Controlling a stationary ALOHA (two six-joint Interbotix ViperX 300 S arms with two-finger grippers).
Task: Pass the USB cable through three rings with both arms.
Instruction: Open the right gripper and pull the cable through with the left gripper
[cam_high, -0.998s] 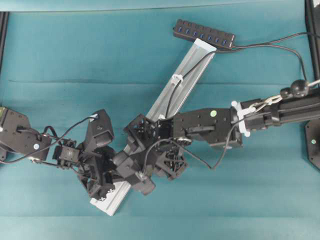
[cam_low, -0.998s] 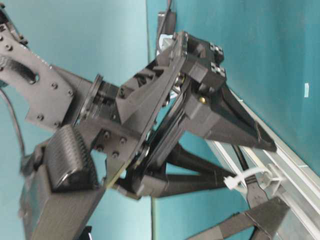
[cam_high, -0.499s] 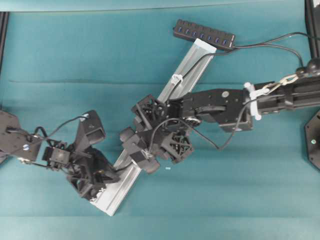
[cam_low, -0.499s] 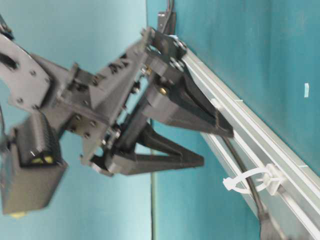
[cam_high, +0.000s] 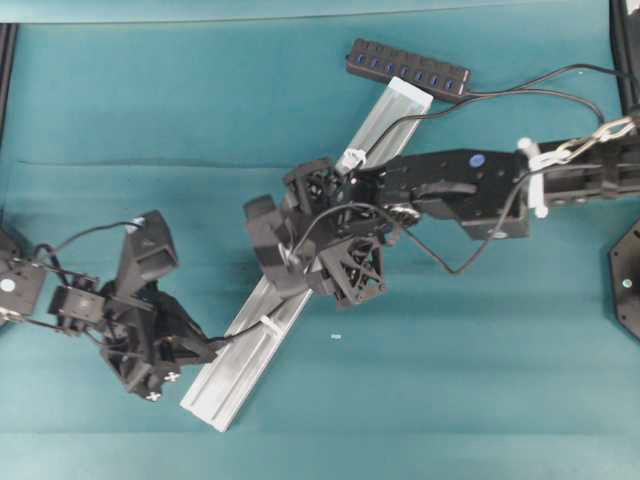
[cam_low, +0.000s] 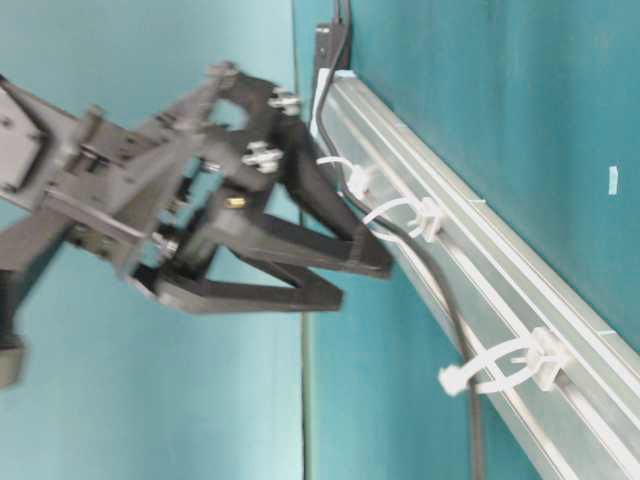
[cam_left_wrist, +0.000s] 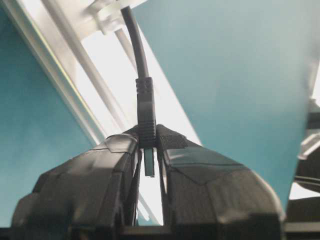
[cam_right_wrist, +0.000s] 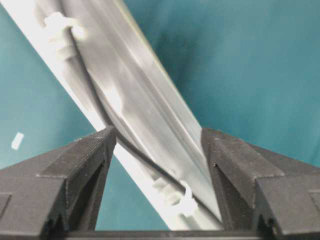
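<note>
A teal-covered worktop (cam_high: 120, 110) carries a long silver rail (cam_high: 245, 350) laid diagonally, a black hub (cam_high: 408, 68) at its far end and a small white scrap (cam_high: 335, 337) just beside it.

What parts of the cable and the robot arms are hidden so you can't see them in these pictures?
- Overhead view: the right gripper covers the middle ring and the USB cable there.
- Table-level view: the picture is blurred and cuts the cable off at the bottom edge.
- Left wrist view: the left gripper hides only the sides of the plug.
</note>
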